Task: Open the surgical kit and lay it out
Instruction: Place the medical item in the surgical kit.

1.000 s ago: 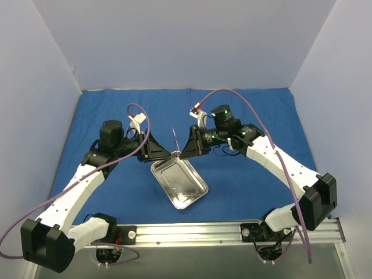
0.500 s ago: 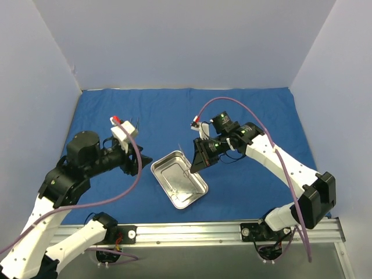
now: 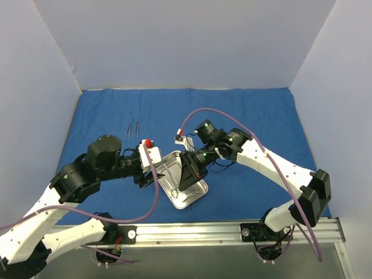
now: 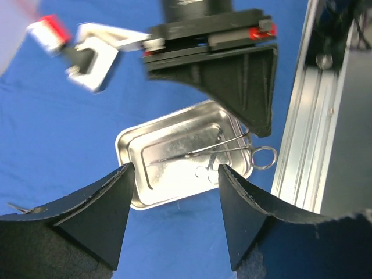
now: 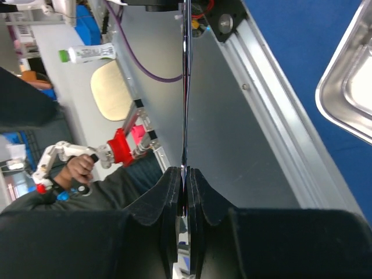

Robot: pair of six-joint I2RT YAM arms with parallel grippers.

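Your left gripper [image 4: 174, 171] hangs with its jaws wide, just left of the steel tray [image 3: 189, 196]. Two instruments [image 3: 129, 128] lie on the blue cloth [image 3: 261, 116] behind it. Your right gripper [image 5: 185, 171] pinches a third instrument [image 4: 200, 151] over the tray.

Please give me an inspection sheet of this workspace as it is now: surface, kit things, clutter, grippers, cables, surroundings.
Surface: blue cloth spread flat over the table.
Kit: tray on the cloth near the front; two instruments side by side on the cloth, back left of the tray; third instrument held with its tips over the tray; a fourth, with ring handles, in the tray.
Clutter: nothing seen.
Grippers: left gripper open and empty, facing the tray; right gripper shut on the third instrument.
Cables: left cable and right cable, both purple, looping free of the arms.
Surroundings: pale walls on three sides; metal rail at the front.
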